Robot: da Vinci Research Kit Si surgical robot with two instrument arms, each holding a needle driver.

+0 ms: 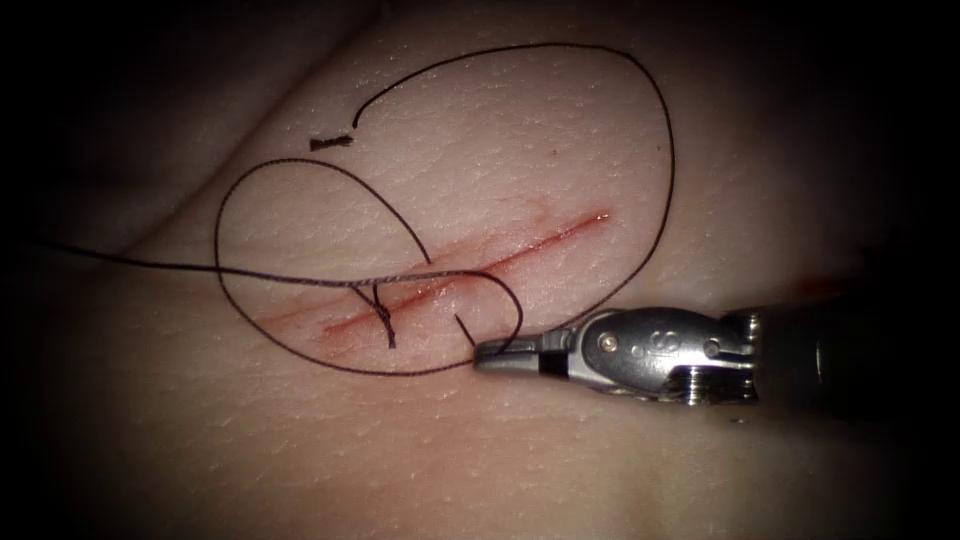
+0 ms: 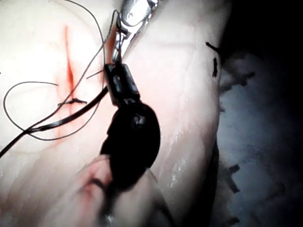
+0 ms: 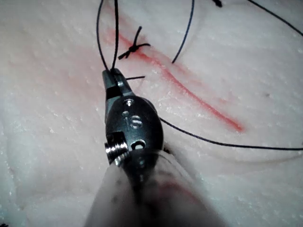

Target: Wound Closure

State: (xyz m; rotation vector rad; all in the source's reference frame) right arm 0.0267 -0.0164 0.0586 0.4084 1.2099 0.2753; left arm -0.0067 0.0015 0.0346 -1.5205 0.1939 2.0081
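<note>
right end effector point(image 1: 500, 353) clamped on the thread point(image 1: 668, 170) just below the cut point(image 1: 470, 270), seemingly to control the loose loop | knot point(image 1: 383, 312) on the cut | left end effector point(image 2: 118, 78) jaw state unclear; needle unseen

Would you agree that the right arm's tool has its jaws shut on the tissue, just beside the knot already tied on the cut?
Not quite: the right arm's tool has its jaws shut on the thread, not the tissue, as the right wrist view shows, where two strands run up from its tip. The rest holds: it sits just beside the knot tied on the cut.
</note>
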